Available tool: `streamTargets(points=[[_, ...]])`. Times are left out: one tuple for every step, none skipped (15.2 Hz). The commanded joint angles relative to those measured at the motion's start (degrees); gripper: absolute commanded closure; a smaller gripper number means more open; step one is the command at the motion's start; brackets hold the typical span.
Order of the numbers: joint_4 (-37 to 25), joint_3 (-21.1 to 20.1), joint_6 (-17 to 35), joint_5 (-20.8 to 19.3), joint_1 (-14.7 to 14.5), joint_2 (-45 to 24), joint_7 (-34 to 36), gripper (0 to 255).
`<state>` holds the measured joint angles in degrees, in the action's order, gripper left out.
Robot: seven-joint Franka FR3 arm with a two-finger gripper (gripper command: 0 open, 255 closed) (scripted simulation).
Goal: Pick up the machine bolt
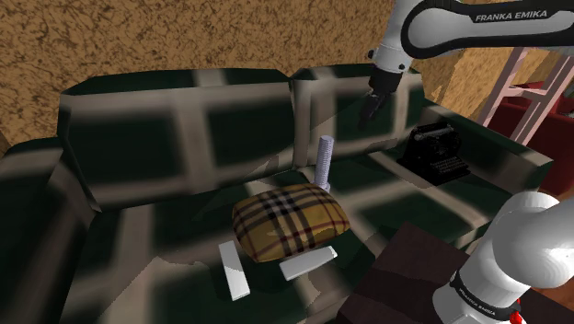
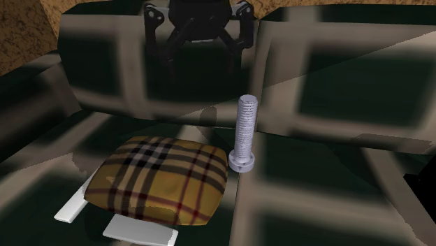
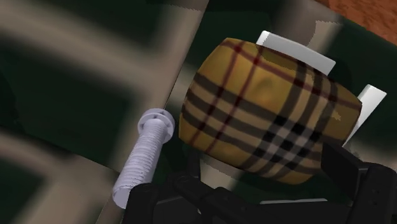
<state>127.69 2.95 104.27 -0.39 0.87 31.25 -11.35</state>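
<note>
the bolt [image 1: 325,162] stands upright, head down, on the sofa [image 1: 138,156] seat beside the plaid cushion [image 1: 288,221], below and to the shoulder view's left of the gripper [image 1: 367,114], whose jaws stand apart, empty.

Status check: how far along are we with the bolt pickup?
Nothing is done yet: the grey threaded machine bolt stands head-down on the dark green plaid sofa, beside the yellow tartan cushion. In hand: the black gripper hangs open above, touching nothing. Left: descend, close, lift.
</note>
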Motion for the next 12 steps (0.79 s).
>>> streamTargets(points=[[-1.43, 0.96, 1.7, -0.24, 0.21, -3.75, -1.31, 0], [-2.24, 1.52, 2.54, -0.33, 0.36, -5.73, -2.06, 0], [-3.12, 2.06, 3.34, -0.38, 0.5, -7.73, -2.82, 0], [-4.07, 2.6, 4.08, -0.41, 0.62, -9.76, -3.57, 0], [-5.09, 3.12, 4.78, -0.39, 0.76, -11.81, -4.33, 0], [-6.18, 3.62, 5.43, -0.33, 0.9, -13.89, -5.09, 0], [-7.34, 4.1, 6.03, -0.23, 1.04, -15.98, -5.86, 0], [-8.57, 4.57, 6.58, -0.1, 1.18, -18.1, -6.62, 0], [-9.88, 5.02, 7.07, 0.06, 1.34, -20.24, -7.39, 0], [-11.25, 5.44, 7.51, 0.27, 1.51, -22.39, -8.16, 0], [-12.69, 5.84, 7.89, 0.51, 1.69, -24.56, -8.92, 0], [-14.21, 6.21, 8.21, 0.78, 1.89, -26.75, -9.69, 0]])
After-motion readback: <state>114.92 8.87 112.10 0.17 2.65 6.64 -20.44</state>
